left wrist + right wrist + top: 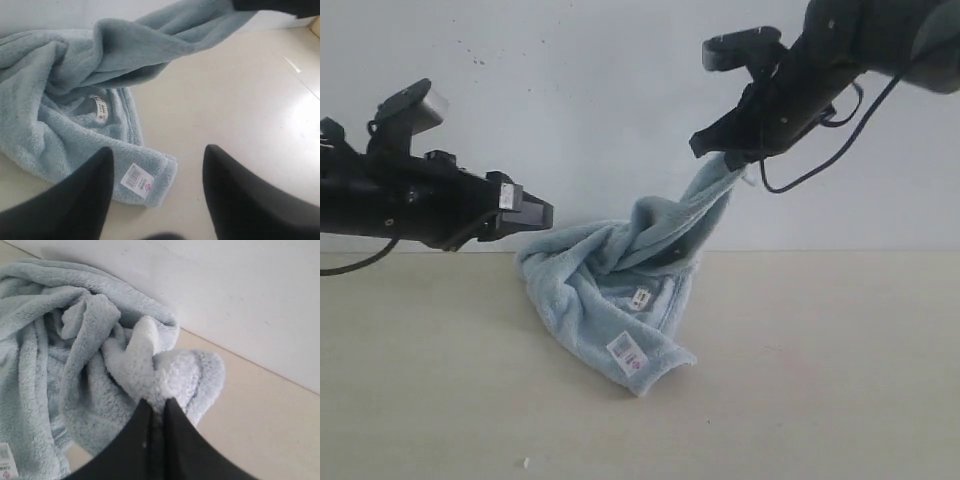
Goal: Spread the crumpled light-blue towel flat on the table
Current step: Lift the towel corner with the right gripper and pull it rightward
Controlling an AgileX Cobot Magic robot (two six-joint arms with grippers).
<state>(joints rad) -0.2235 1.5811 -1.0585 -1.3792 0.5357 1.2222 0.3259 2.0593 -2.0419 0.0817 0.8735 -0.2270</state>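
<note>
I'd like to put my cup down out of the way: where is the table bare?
The table is bare right of the towel, in front of it, and on the left under the left gripper. It is crowded mid-table by the wall: the towel heaps there, one corner pinched up by the right gripper, the open left gripper close beside.

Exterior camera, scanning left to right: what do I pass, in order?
The left gripper, open and empty → towel, heaped on the table → right gripper, shut on the towel's lifted end.
</note>
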